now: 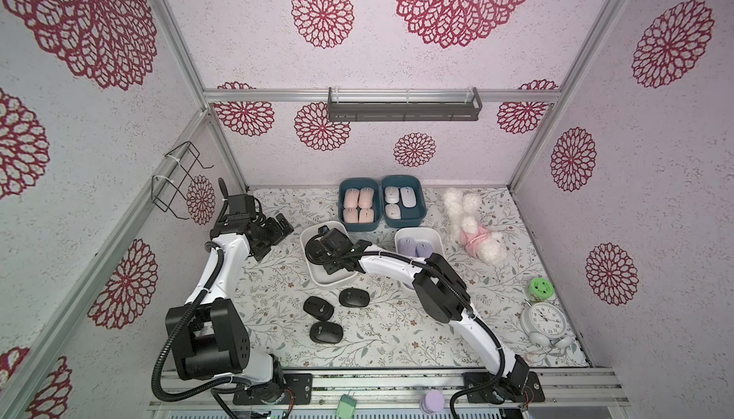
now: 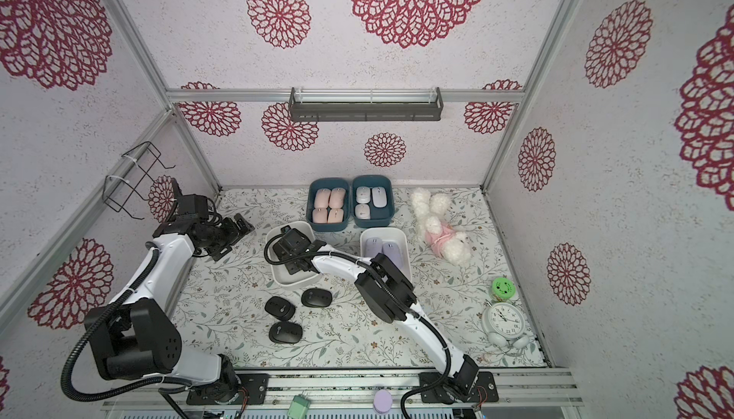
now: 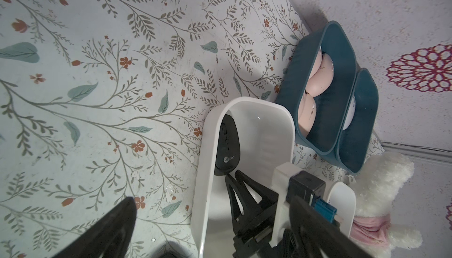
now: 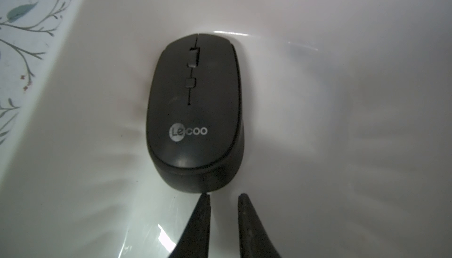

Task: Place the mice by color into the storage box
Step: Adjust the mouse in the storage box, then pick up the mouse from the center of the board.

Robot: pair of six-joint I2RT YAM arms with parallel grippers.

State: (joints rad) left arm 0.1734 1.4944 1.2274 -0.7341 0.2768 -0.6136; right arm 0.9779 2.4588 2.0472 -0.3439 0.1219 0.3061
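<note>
- Across the floral worktop (image 1: 397, 341): four bins towards the back, loose items along the right side.
- Reaching in from the front with the right arm (image 1: 456, 298), over the near white bin (image 1: 331, 280), probably to seat a black mouse there; also crossing and partly hiding the other white bin (image 1: 439, 238).
- Parked at the left side with the left arm (image 1: 216, 274); left tool (image 1: 274, 238) spread wide and empty, well apart from every mouse, likely to leave the middle free.
- Sorted by colour: peach-pink mice (image 1: 359, 206) filling one teal bin (image 1: 340, 214), pale mice (image 1: 407, 198) in the second teal bin (image 1: 424, 210) touching it, lilac mice (image 1: 409, 246) in the other white bin.
- Off to the right, apart from the bins: plush toy (image 1: 472, 222), alarm clock (image 1: 546, 319), green jar (image 1: 541, 290); no hindrance, judging by position.
- Flat inside the near white bin, close along one wall, logo up: black mouse (image 4: 195, 112).
- Just in front of that bin, on the open worktop: three black mice (image 1: 326, 332), logo up; only the rim between them and their place.
- Just behind the binned mouse's rear: right tool (image 4: 223, 195), narrowed to a slim gap, gripping nothing; contact of one fingertip (image 4: 203, 203) with the shell too close to call.
</note>
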